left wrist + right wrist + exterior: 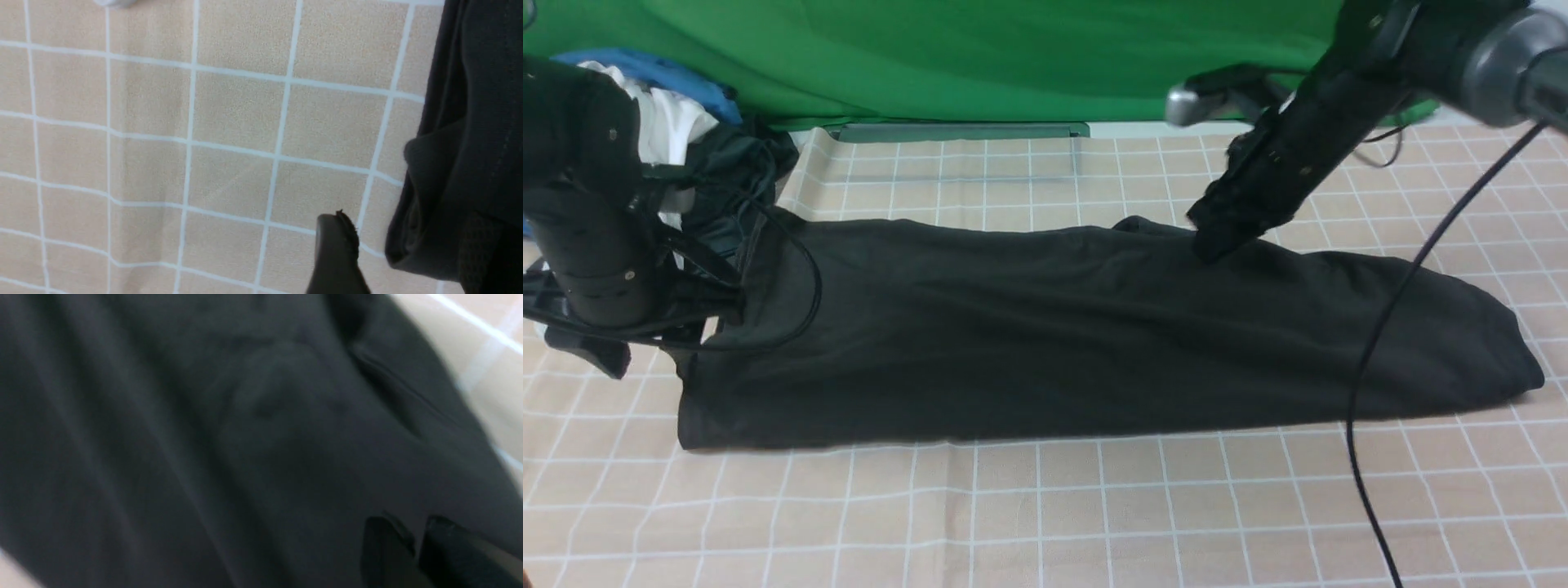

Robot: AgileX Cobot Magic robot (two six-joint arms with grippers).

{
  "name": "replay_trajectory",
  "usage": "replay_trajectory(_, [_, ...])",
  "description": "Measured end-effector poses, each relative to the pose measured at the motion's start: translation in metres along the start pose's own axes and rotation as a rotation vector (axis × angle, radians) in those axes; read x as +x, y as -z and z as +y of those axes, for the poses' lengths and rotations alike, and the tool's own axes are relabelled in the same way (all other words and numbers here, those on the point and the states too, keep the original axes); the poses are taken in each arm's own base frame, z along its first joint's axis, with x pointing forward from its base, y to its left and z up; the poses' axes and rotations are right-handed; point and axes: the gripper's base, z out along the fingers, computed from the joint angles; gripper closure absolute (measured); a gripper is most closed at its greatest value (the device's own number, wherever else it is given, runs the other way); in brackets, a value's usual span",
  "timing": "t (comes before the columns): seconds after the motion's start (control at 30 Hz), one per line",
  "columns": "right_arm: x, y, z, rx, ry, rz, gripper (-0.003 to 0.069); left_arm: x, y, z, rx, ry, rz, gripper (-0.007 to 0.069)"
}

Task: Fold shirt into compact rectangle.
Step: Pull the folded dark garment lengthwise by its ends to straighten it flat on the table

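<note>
The black shirt (pixel 1094 327) lies folded lengthwise into a long band across the checked cloth, with no print or label showing. My left gripper (pixel 645 347) is at the shirt's left end. In the left wrist view the left gripper (pixel 406 249) is partly open: its fingers (pixel 335 253) stand apart, and the shirt's corner (pixel 449 163) lies below them. My right gripper (pixel 1213 245) is above the shirt's far edge, right of the middle. The right wrist view is blurred. There the right gripper (pixel 416 539) has its fingers nearly together above the dark cloth (pixel 204 437).
A pile of white, blue and dark clothes (pixel 678 122) lies at the back left, behind the left arm. The right arm's black cable (pixel 1380 343) hangs across the shirt's right part. A green backdrop (pixel 1013 57) closes the far side. The beige checked tablecloth (pixel 1045 506) stretches along the near edge.
</note>
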Motion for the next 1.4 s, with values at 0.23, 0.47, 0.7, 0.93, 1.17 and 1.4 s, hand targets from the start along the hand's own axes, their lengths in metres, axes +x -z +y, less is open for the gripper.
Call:
replay_trajectory(0.23, [-0.003,-0.042,-0.004,0.041,-0.004,-0.060,0.0564,0.005,-0.003,-0.024,0.240,-0.003,-0.021,0.0567])
replay_trajectory(0.47, [-0.019,-0.048,-0.017,0.156,-0.028,-0.248,0.0582,0.019,-0.016,-0.036,0.269,-0.018,0.021,0.0610])
replay_trajectory(0.7, [-0.030,-0.015,-0.018,0.156,0.015,-0.184,0.0583,0.022,0.004,-0.033,0.278,-0.039,-0.045,0.0610])
replay_trajectory(0.93, [-0.019,0.108,-0.045,0.185,-0.098,-0.146,0.0587,0.036,0.049,-0.024,0.289,-0.059,-0.195,0.0609])
replay_trajectory(1.17, [0.055,0.142,-0.110,0.230,-0.407,-0.023,0.0587,0.072,0.071,-0.018,0.314,-0.063,-0.273,0.0609])
replay_trajectory(1.4, [0.130,0.104,-0.129,0.216,-0.601,0.151,0.0321,0.109,0.072,-0.017,0.355,-0.050,-0.331,0.0609])
